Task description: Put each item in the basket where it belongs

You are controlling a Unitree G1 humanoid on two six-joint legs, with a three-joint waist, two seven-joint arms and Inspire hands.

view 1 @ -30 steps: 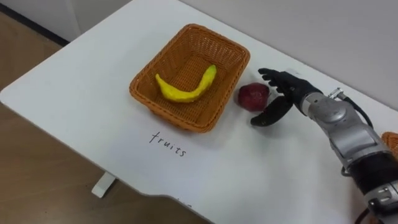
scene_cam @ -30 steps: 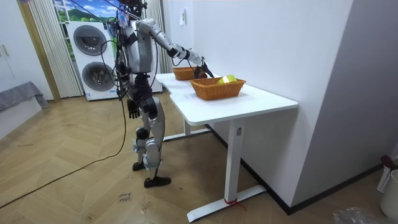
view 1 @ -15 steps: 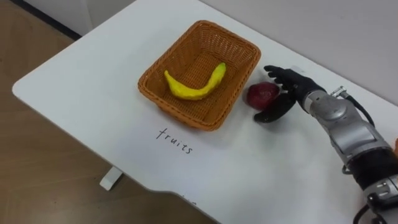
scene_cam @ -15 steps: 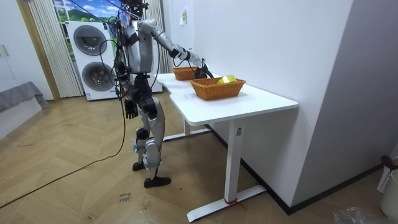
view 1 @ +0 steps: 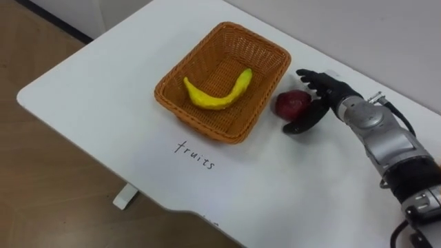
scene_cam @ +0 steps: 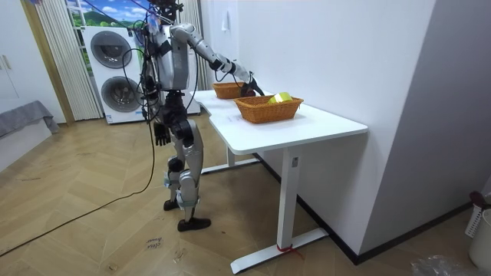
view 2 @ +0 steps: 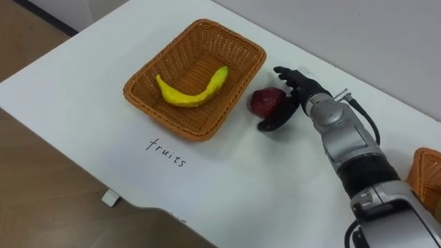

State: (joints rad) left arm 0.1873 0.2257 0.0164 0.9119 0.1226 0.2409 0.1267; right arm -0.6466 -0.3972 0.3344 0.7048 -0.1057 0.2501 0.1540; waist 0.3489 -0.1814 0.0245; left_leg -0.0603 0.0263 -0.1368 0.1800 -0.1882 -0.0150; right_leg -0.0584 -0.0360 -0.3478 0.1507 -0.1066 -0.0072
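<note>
The robot is standing at the long side of a white table [view 1: 103,89], reaching its right arm out over the top. A wicker basket [view 1: 200,124] is sitting on the table, and a yellow banana [view 1: 217,96] is lying inside it, curved, running from about 8 o'clock to 2 o'clock. A handwritten word [view 1: 195,156] is showing on the tabletop at the basket's 6 o'clock.

A dark red apple [view 1: 293,103] is resting on the table just beside the basket, at its 3 o'clock, outside the rim. The right hand [view 1: 327,96] is sitting at the apple's 3 o'clock, spread wide and gripping nothing: the fingers [view 1: 311,76] are stretching past the apple's far side toward 12 o'clock, and the thumb is lying low on the table at the apple's 5 o'clock. Whether any of them is touching the apple cannot be told.

A second basket [view 2: 428,172] is showing at the 4 o'clock edge. The left hand [scene_cam: 161,135] is hanging by the robot's hip; it is open.
</note>
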